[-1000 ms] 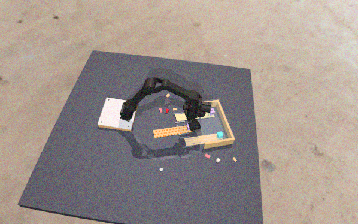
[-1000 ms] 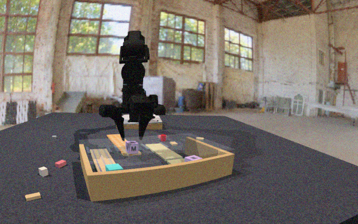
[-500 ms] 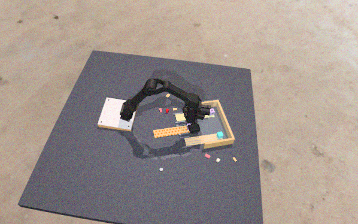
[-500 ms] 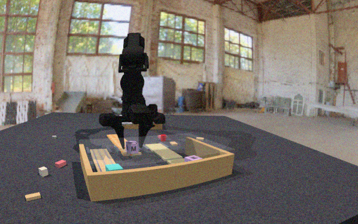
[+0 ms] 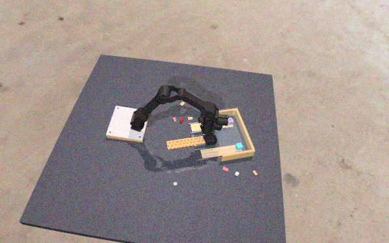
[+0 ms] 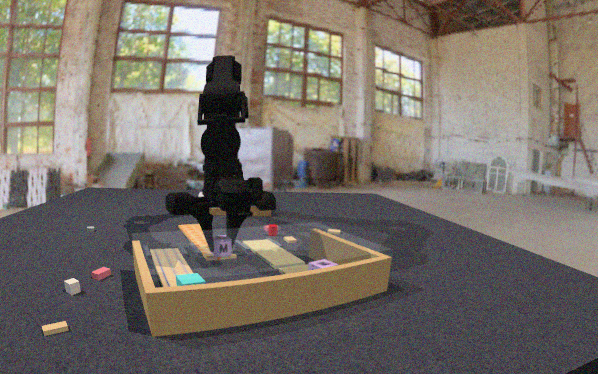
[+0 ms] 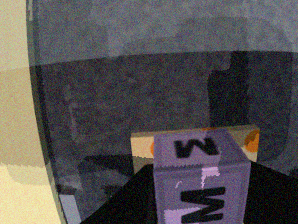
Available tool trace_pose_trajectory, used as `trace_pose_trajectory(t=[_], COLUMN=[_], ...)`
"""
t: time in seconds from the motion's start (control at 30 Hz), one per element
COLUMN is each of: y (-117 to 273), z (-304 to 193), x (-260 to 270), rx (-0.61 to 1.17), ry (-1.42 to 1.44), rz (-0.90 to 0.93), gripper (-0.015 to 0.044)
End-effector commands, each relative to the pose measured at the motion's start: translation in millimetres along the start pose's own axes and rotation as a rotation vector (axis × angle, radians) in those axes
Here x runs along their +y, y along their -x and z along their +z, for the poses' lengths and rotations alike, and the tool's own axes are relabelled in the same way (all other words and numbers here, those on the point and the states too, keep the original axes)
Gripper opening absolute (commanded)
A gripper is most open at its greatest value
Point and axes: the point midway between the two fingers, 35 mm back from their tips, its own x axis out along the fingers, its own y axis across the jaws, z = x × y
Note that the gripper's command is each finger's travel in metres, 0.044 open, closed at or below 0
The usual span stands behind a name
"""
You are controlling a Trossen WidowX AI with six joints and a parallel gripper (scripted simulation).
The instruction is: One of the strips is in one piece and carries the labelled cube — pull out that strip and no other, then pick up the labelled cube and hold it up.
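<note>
My gripper [image 5: 206, 137] [image 6: 223, 244] [image 7: 193, 171] is shut on the purple cube marked M [image 6: 223, 247] [image 7: 201, 197], one finger against each side. The cube is at the inner end of the orange-dotted strip [image 5: 182, 143] [image 6: 192, 234] [image 7: 142, 146], on it or very close above it; the arm hides it in the top view. That strip sticks out of the tray's open side. A pale yellow strip [image 5: 196, 127] [image 6: 267, 252] [image 7: 15, 115] lies on one side, a striped strip [image 5: 211, 153] [image 6: 167, 260] on the other.
The wooden tray wall [image 5: 246, 133] [image 6: 260, 301] surrounds the strips' far ends. A cyan block [image 5: 239, 146] [image 6: 190, 279] is by the striped strip's end, a lilac hollow block [image 5: 230, 121] [image 6: 322, 264] by the yellow one's. A red piece [image 5: 181, 120] [image 6: 272, 230] and small scraps lie outside.
</note>
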Motion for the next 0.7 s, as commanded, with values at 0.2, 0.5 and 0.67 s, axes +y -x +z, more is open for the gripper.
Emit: trace_pose_trajectory(t=[0.2, 0.5, 0.67], y=[14, 37, 42], z=[-15, -46, -56], x=[6, 19, 23], rx=[0.001, 0.004, 0.005], ry=[0.001, 0.003, 0.003], rz=[0.0, -0.001, -0.001], gripper=[0.0, 0.0, 0.0])
